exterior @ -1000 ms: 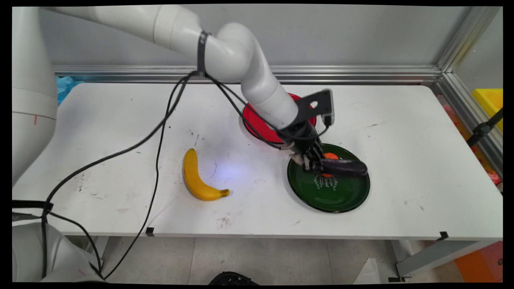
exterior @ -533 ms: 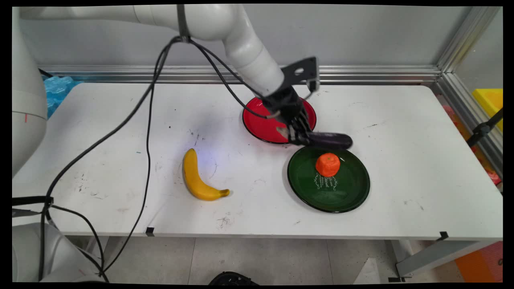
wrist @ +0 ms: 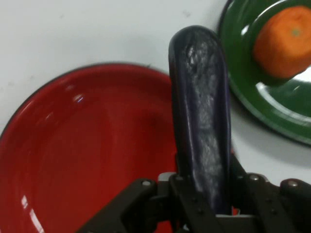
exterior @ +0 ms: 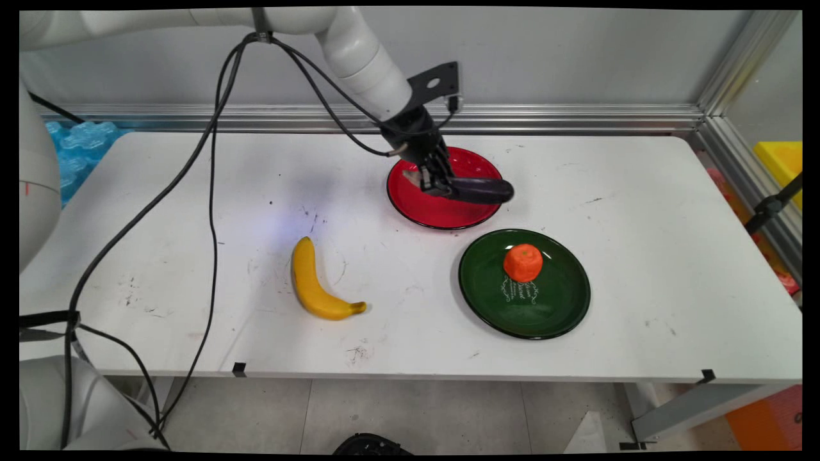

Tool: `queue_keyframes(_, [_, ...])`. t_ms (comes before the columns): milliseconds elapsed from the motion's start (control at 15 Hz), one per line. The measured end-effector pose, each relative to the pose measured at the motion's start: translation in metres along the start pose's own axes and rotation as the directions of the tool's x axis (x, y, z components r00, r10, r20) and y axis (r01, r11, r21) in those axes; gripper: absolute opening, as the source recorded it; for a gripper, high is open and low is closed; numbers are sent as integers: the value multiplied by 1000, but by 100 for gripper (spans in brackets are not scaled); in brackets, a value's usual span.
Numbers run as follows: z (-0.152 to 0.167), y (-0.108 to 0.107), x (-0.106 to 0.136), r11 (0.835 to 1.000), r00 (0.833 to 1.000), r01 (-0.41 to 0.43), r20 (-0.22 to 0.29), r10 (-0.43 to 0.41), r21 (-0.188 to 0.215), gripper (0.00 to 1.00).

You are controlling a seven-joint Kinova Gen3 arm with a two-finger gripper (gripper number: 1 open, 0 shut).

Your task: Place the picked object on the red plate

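My gripper (exterior: 439,186) is shut on one end of a dark purple eggplant (exterior: 482,190) and holds it level above the red plate (exterior: 416,205). In the hand view the eggplant (wrist: 201,121) runs up from between my fingers, over the right side of the red plate (wrist: 87,145), its tip toward the green plate (wrist: 257,102). An orange (exterior: 523,262) sits on the green plate (exterior: 551,307) to the front right of the red one; the orange (wrist: 284,41) also shows in the hand view's upper right corner.
A yellow banana (exterior: 312,282) lies on the white table (exterior: 192,192) left of the plates. Black cables (exterior: 214,192) hang from the arm over the table's left half. An aluminium rail (exterior: 576,118) runs along the back edge.
The gripper has lifted the eggplant off the green plate and carried it back and left, over the red plate. The orange, partly hidden at first, now shows fully on the green plate.
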State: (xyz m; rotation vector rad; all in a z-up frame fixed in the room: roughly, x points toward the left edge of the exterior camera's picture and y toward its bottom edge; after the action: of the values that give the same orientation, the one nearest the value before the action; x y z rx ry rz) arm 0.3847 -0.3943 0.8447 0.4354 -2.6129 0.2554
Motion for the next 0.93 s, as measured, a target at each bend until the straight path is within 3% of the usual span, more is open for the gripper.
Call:
queue_keyframes(400, [16,-22,-32,1000,1000,9,16,-9,14,0])
queue_keyframes(933, [46,-34,-50,999,999,35,-1,-35,10,0])
